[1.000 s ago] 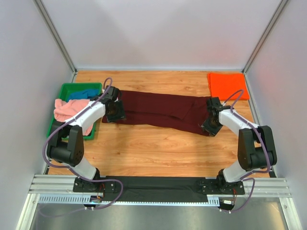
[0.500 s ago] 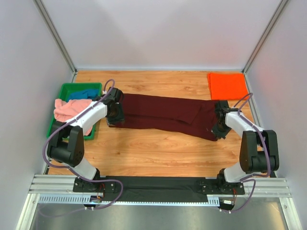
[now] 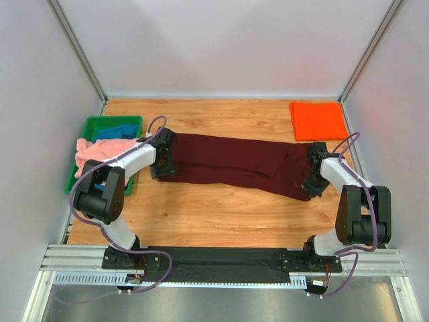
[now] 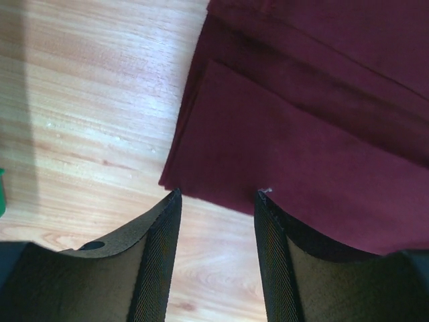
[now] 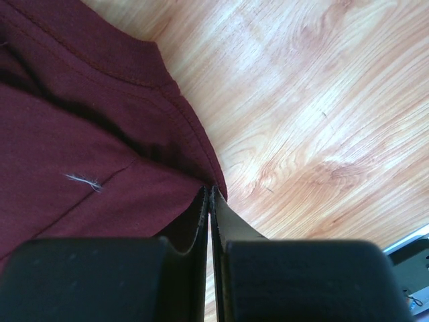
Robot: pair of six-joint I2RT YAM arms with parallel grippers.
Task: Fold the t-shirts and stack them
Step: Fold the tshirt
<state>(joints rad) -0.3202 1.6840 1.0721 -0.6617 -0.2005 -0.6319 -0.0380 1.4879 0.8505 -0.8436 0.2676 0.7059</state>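
Observation:
The dark maroon t-shirt (image 3: 234,161) lies folded into a long band across the middle of the wooden table. My left gripper (image 3: 163,162) stands open at its left end. In the left wrist view the jaws (image 4: 216,194) frame bare wood just short of the shirt's corner (image 4: 322,134). My right gripper (image 3: 314,184) is shut on the shirt's right end, its tips (image 5: 210,189) pinching the hem (image 5: 80,134). A folded orange t-shirt (image 3: 318,121) lies at the back right. A salmon-pink t-shirt (image 3: 97,151) and a blue one (image 3: 117,131) sit in the tray.
A green plastic tray (image 3: 100,123) stands at the left edge beside my left arm. Grey walls close in the table on three sides. Bare wood lies between the maroon shirt and the arm bases.
The right gripper shut on the maroon shirt's right end and pulled it rightward and nearer, sliding the whole band along. The left gripper lowered slightly at the shirt's left end.

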